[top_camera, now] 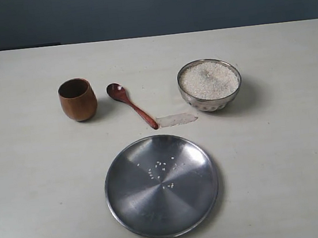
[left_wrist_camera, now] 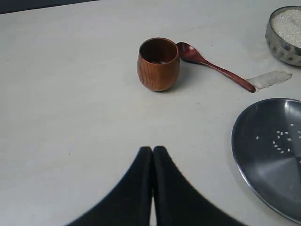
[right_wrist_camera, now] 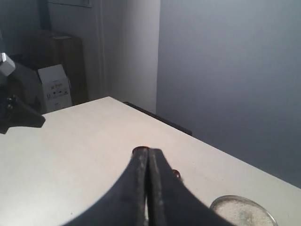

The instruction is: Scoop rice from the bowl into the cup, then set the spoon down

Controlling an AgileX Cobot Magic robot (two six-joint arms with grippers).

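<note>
Spoon [top_camera: 134, 108], lying between cup [top_camera: 77, 99] and bowl [top_camera: 210, 83], looks light, stiff and smooth, best pinched mid-handle; left gripper [left_wrist_camera: 153, 149] and right gripper [right_wrist_camera: 148, 151] both sit pressed together, empty.

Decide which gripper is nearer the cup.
Left, probably. The left gripper has the cup in plain view ahead of it, apart; the right gripper shows only its small, far rim past its tips.
</note>
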